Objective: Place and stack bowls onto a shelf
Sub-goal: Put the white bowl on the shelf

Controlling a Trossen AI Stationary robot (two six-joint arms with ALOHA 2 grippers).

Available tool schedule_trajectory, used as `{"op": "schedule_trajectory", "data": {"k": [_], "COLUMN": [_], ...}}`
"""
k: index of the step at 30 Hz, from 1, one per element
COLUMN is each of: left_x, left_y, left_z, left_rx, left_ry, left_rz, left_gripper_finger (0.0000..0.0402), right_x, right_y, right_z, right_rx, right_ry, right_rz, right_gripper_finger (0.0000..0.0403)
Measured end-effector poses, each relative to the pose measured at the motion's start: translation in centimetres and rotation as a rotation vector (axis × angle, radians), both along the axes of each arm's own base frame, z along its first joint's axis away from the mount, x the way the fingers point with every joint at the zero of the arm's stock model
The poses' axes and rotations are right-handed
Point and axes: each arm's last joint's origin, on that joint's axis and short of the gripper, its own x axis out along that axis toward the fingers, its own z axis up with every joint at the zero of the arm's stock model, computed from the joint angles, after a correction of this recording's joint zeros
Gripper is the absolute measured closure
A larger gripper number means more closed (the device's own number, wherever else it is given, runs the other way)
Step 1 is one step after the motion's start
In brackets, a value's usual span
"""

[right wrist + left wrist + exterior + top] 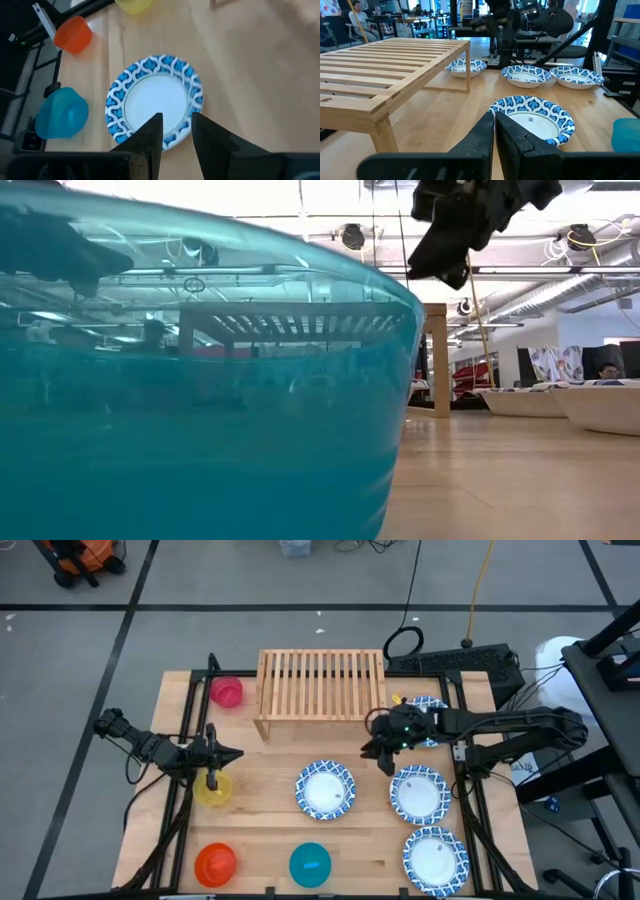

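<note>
From above I see the shelf (320,683) standing empty at the far middle of the table (370,840), with the pink bowl (226,691) just beside its left end. My left gripper (212,780) sits over the yellow bowl (213,790) at the left edge; in its wrist view the fingers (480,137) are pressed together with nothing between them. My right gripper (385,755) hangs near the shelf's right front corner, above bare wood, its fingers (150,132) slightly parted and holding nothing. Four blue-patterned bowls lie on the table: one (325,789) in the middle, one (420,792) to its right, one (436,860) at the near right corner, and one (430,710) partly hidden under the right arm. The orange-red bowl (215,863) and teal bowl (310,864) rest along the near edge.
</note>
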Motion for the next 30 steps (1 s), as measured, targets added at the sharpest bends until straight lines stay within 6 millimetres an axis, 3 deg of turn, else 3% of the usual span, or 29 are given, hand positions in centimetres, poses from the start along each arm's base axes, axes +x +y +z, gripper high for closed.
{"op": "schedule_trajectory", "data": {"k": [9, 14, 30], "left_x": [0.0, 0.0, 0.0], "left_y": [0.0, 0.0, 0.0], "left_z": [0.0, 0.0, 0.0], "left_rx": [-0.009, -0.007, -0.006], "left_ry": [-0.002, -0.001, -0.001], "left_rz": [0.001, 0.0, 0.001], "left_gripper_finger": [0.0378, 0.0378, 0.0378], "right_x": [2.1, 3.7, 5.6], "right_y": [0.3, 0.8, 2.4], "right_z": [-2.8, -4.1, -8.2], "right_rx": [0.323, 0.437, 0.394], "right_ry": [0.154, 0.157, 0.273], "right_rz": [-0.164, -0.151, -0.186], "right_gripper_finger": [0.0309, 0.0309, 0.0309]}}
